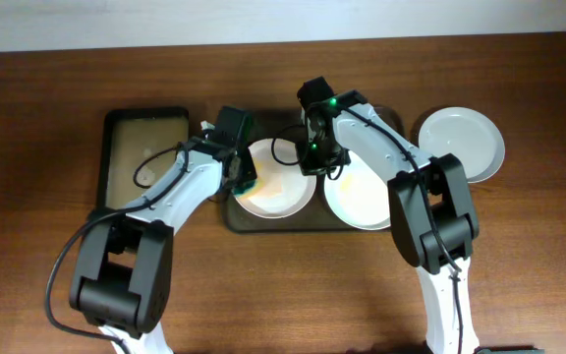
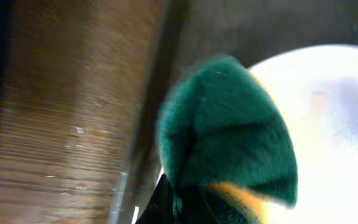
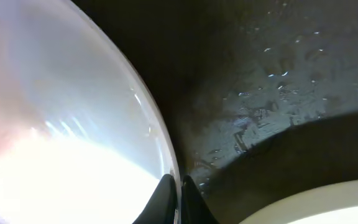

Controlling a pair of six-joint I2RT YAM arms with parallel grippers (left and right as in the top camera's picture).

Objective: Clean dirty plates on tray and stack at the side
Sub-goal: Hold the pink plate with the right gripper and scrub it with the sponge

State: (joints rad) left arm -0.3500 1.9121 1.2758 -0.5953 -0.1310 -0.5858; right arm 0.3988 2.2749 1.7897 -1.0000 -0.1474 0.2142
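A green sponge (image 2: 229, 137) with a yellow underside is the closest thing, right up against the left wrist camera. The left gripper (image 1: 241, 173) is squeezed tight on it. It holds the sponge at the left edge of the first plate (image 1: 281, 192), I think to rub off the yellow smears.

Far left on the table sits a black-rimmed basin (image 1: 107, 162). Its tan inside may hold a little water, but I cannot tell.

Next comes the dark tray (image 1: 312, 218), with two plates in it, side by side. The right gripper (image 3: 178, 190) is pinched shut on a plate rim. As far as I can see it is the first plate's, probably to stop it sliding while it gets wiped. Water drops (image 3: 278, 93) shine on the tray floor beside it. The second plate (image 1: 362, 202) lies flat, waiting.

Off the tray, far right, a third plate (image 1: 465, 138) rests alone on the wooden table (image 1: 538, 275). It looks clean, so I guess the stack starts there.
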